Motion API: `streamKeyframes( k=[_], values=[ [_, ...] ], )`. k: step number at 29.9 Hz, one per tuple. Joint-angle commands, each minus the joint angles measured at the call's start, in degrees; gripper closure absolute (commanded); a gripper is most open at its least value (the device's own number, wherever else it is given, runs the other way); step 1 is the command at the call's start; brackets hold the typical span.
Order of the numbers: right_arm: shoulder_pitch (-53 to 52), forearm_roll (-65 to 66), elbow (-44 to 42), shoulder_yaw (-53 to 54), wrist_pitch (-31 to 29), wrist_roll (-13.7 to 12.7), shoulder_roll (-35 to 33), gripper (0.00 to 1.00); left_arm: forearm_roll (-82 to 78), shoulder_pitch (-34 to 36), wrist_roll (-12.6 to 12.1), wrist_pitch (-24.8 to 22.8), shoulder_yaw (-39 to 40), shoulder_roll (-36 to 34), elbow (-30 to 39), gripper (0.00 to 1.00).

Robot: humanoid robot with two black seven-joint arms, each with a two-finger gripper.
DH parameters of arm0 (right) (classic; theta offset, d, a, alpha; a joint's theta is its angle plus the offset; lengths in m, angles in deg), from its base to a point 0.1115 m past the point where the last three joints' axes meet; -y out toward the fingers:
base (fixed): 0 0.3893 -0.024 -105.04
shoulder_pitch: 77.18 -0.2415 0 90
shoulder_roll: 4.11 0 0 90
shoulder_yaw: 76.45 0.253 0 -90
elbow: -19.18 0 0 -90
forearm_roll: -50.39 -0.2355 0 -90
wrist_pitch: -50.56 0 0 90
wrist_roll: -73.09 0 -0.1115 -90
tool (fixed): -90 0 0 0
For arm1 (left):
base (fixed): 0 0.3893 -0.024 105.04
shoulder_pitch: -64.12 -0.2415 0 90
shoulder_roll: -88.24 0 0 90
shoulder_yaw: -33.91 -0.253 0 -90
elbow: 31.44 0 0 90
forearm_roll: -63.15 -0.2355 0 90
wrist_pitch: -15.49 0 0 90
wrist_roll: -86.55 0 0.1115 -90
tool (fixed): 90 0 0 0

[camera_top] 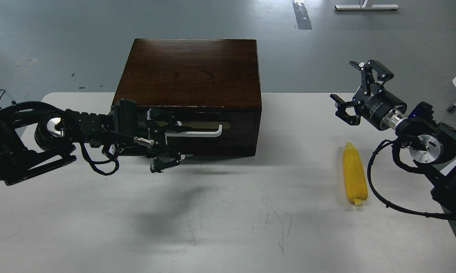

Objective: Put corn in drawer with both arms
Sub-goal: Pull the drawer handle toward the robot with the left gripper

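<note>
Both arms are cut off at the frame edges, the left arm [42,132] at the left border and the right arm [433,148] at the right. The left gripper [171,146] covers the left end of the white bar handle [205,132], so that end and part of the brass-coloured plate [209,124] are hidden; its fingers stand apart, one above the bar and one well below it, and whether either touches the handle is hard to make out. The drawer [235,132] sits flush in the dark brown cabinet [192,72], shut, its inside unseen.

The cabinet is a boxy block of glossy, grained wood standing at the back centre of the matte white worktop [228,227], which carries faint scuffs and scribbled marks.

The corn [354,178] lies on the worktop at the right of the frame, well apart from the cabinet. It is bright yellow with a bumpy kernel surface, its long axis running nearly top to bottom, narrow tip toward the top and blunt end toward the bottom.

The right gripper [347,85] hovers in the upper right, above the corn, fingers spread wide and holding nothing.
</note>
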Motion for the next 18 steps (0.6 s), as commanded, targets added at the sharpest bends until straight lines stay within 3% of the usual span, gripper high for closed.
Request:
streamKeyframes(
  k=[1,18],
  values=[
    [0.0,-0.1,0.0,0.0,0.0,0.0,0.0,0.0,0.0,0.2,0.0,0.0,-0.2,-0.1,0.7,0.38],
    [0.1,0.0,-0.1,0.0,0.0,0.0,0.0,0.0,0.0,1.1,0.0,0.0,-1.6,0.2,3.5,0.37]
  ],
)
